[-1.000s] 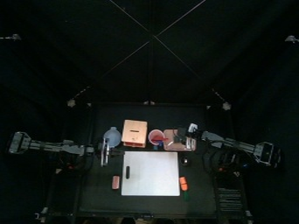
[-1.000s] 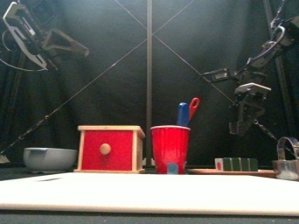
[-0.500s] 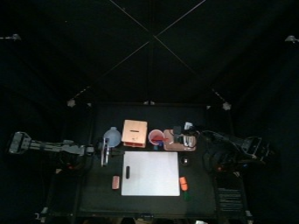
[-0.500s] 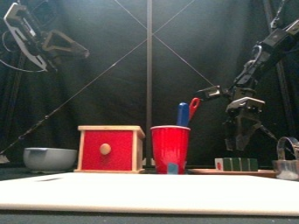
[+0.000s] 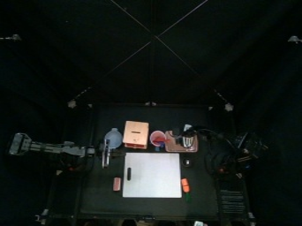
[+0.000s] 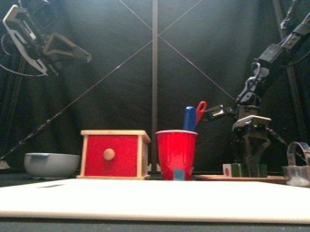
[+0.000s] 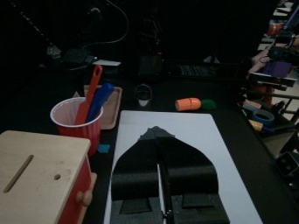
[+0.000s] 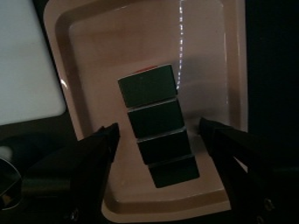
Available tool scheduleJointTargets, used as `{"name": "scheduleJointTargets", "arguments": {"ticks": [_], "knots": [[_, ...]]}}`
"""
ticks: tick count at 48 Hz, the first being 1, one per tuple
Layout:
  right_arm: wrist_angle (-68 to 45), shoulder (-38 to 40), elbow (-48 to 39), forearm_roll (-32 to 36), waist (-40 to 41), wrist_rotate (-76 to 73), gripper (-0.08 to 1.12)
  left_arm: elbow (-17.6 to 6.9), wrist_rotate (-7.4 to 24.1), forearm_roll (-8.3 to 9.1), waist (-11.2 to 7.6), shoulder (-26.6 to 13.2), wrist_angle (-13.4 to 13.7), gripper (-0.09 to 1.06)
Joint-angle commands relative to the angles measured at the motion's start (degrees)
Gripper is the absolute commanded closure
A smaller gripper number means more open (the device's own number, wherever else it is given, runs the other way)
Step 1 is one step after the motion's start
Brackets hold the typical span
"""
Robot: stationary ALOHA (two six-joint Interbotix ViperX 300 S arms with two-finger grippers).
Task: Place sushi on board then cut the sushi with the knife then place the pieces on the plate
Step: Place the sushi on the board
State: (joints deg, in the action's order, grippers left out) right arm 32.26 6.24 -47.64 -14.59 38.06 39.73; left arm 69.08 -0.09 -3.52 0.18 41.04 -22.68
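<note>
At one o'clock from the white board (image 5: 154,177), the sushi roll (image 8: 156,122) lies on the pink tray (image 8: 100,52). The right gripper (image 8: 160,131) is over it, jaws wide apart astride it, gripping nothing. At the board's ten o'clock the left gripper (image 7: 160,133) rests, jaws closed, empty.

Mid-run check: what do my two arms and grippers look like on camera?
The left arm and right arm are jointed links. The right gripper has two slim dark jaws under a pale cross-plate. The left gripper shows two flat black jaws tapering to a point.
</note>
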Motion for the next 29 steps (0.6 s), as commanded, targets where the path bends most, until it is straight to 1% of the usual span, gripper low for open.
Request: {"name": "scheduleJointTargets", "arguments": {"ticks": [1,6,9,22,26,29], "knots": [[-1.58,0.09,1.14,-1.23,0.00,-0.09,0.04,-0.62,0.09,-0.09,0.18,-0.09,-0.53,1.00],[-2.72,-0.62,0.88,-1.41,0.00,-0.09,0.07,-0.62,0.09,-0.09,0.18,-0.09,-0.53,1.00],[-2.81,-0.97,0.79,-1.49,0.00,-0.09,0.11,-0.62,0.09,-0.09,0.18,-0.09,-0.44,1.00],[-2.46,-1.14,1.05,-1.67,-0.09,-1.23,0.38,-0.18,0.00,-0.09,0.09,-0.09,-0.44,1.00],[-1.41,-0.09,1.49,-2.46,-0.18,-1.41,0.42,-0.18,0.00,-0.09,0.09,-0.09,-0.44,1.00],[-0.44,0.97,2.11,-3.87,-0.09,-1.49,0.42,-0.09,0.00,-0.09,0.09,-0.09,-0.53,1.00]]}}
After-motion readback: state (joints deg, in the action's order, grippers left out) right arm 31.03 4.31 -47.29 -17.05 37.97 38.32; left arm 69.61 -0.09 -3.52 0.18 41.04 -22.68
